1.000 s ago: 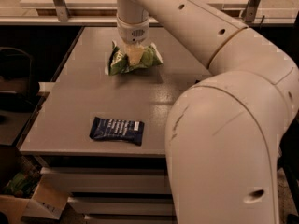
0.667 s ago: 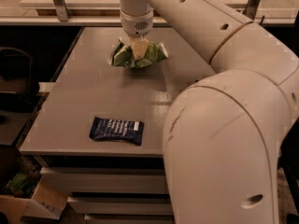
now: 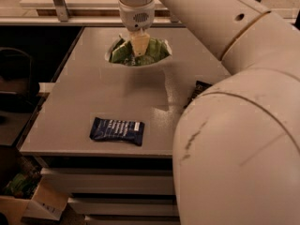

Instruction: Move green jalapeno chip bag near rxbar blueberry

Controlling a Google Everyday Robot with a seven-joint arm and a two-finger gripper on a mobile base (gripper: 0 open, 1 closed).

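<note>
The green jalapeno chip bag (image 3: 152, 53) is at the far middle of the grey table (image 3: 93, 93), crumpled, with a white crimped edge showing. My gripper (image 3: 138, 45) comes down from above onto the bag's middle and is shut on it; one pale finger (image 3: 138, 42) shows in front of the bag. The rxbar blueberry (image 3: 117, 130) lies flat near the table's front edge, dark navy with white text, well in front of the bag and slightly left.
A smaller black bar wrapper (image 3: 200, 89) lies at the right, partly hidden by my arm (image 3: 234, 125), which covers the table's right side. A cardboard box (image 3: 37, 201) sits on the floor at lower left. A rail (image 3: 58, 1) runs behind the table.
The gripper and the chip bag have shifted slightly right and toward the far edge. The rxbar has not moved.
</note>
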